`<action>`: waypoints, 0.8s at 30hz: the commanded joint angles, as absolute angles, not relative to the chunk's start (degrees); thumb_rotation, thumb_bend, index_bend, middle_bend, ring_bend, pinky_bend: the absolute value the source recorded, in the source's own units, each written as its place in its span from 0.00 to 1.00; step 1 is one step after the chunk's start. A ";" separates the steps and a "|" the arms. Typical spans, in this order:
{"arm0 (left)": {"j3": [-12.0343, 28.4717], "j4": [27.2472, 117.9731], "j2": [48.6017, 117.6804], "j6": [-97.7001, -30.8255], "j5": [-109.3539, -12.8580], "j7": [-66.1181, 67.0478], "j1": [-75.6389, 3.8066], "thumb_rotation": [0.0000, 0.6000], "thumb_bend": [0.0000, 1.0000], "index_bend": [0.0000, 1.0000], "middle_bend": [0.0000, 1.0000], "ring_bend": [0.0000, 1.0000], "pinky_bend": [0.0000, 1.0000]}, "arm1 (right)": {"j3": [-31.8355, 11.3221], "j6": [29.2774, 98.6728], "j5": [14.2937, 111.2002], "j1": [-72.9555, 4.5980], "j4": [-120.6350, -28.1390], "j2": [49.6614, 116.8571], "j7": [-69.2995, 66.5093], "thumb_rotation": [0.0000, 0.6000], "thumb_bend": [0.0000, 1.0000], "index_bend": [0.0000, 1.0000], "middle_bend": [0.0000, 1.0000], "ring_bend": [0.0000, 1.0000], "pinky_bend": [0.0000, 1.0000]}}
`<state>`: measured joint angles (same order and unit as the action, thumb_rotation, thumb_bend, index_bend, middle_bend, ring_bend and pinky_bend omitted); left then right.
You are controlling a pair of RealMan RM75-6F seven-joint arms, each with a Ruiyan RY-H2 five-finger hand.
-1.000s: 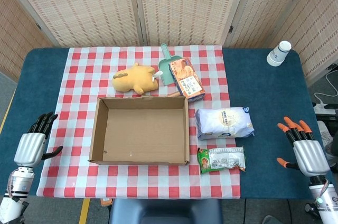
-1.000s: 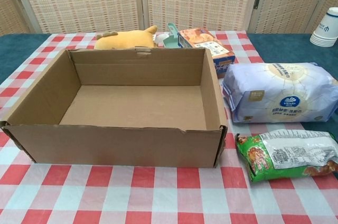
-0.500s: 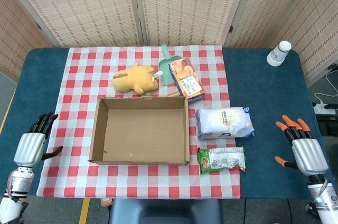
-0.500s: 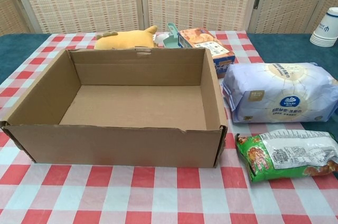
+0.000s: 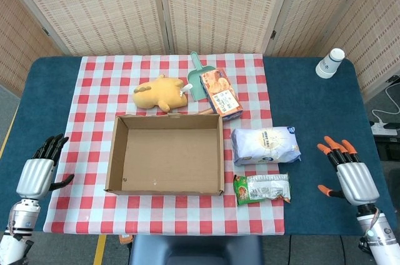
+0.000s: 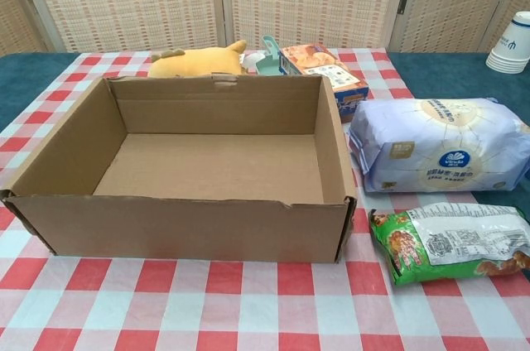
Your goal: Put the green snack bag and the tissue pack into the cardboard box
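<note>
The cardboard box (image 5: 166, 152) (image 6: 214, 165) stands empty in the middle of the checked cloth. Right of it lies the pale blue tissue pack (image 5: 265, 145) (image 6: 439, 155), and in front of that the green snack bag (image 5: 262, 188) (image 6: 447, 243), flat on the cloth. My right hand (image 5: 346, 169) hovers over the blue table right of both packs, fingers spread, holding nothing. My left hand (image 5: 40, 170) hangs at the table's left edge, fingers apart and empty. Neither hand shows in the chest view.
Behind the box lie a yellow plush toy (image 5: 160, 93), a green scoop (image 5: 200, 76) and an orange snack box (image 5: 221, 92). A white paper cup (image 5: 330, 63) stands at the far right corner. The red-white checked cloth (image 5: 94, 90) covers the table's middle.
My right hand has drifted a little left, toward the packs. The left hand and all objects stay where they were.
</note>
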<state>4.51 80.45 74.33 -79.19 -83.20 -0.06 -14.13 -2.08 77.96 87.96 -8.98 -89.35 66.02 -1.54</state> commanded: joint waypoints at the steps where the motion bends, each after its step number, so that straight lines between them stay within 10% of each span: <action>1: 4.52 80.31 74.42 -79.14 -83.19 -0.05 -14.14 1.00 0.19 0.08 0.00 0.00 0.20 | -2.04 77.46 88.55 -9.61 -90.37 66.10 -0.30 1.00 0.00 0.14 0.01 0.00 0.03; 24: 4.03 80.77 74.45 -78.62 -83.74 0.00 -14.25 1.00 0.19 0.08 0.01 0.00 0.20 | 5.89 74.06 91.25 -7.55 -100.85 69.54 16.87 1.00 0.00 0.18 0.06 0.00 0.11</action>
